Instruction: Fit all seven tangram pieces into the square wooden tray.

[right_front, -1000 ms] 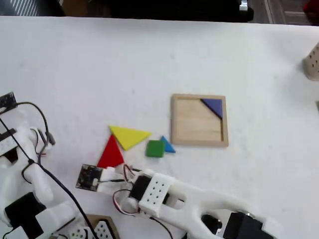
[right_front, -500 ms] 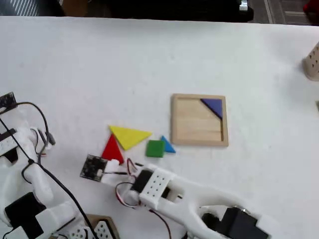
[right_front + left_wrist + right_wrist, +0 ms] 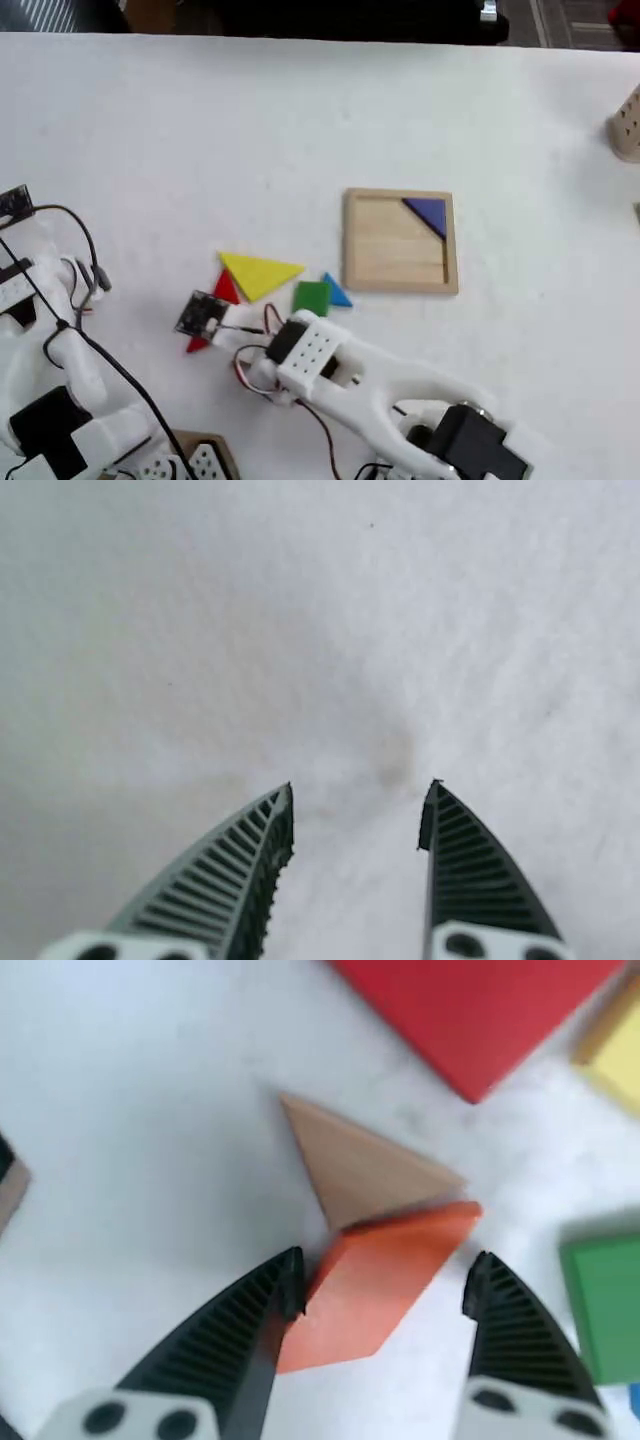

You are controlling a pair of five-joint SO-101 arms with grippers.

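The square wooden tray (image 3: 397, 278) lies right of centre with a dark blue triangle (image 3: 428, 213) in its far right corner. Left of it lie a yellow triangle (image 3: 258, 273), a green square (image 3: 311, 298) and a small blue triangle (image 3: 338, 293). A red triangle (image 3: 226, 289) is partly hidden under my right arm (image 3: 312, 365). My right gripper (image 3: 386, 1257) is open, its fingers on either side of an orange parallelogram (image 3: 370, 1280) that touches a tan triangle (image 3: 350, 1165). My left gripper (image 3: 360, 790) is open over bare white table.
The left arm's white body (image 3: 45, 400) fills the near left corner with cables. A beige perforated object (image 3: 627, 125) stands at the far right edge. The red triangle (image 3: 480, 1010) and green square (image 3: 605, 1305) lie close around the right gripper.
My right arm has swung away from the near edge toward the pieces, and its wrist now covers more of the red triangle. The pieces and left arm have not moved.
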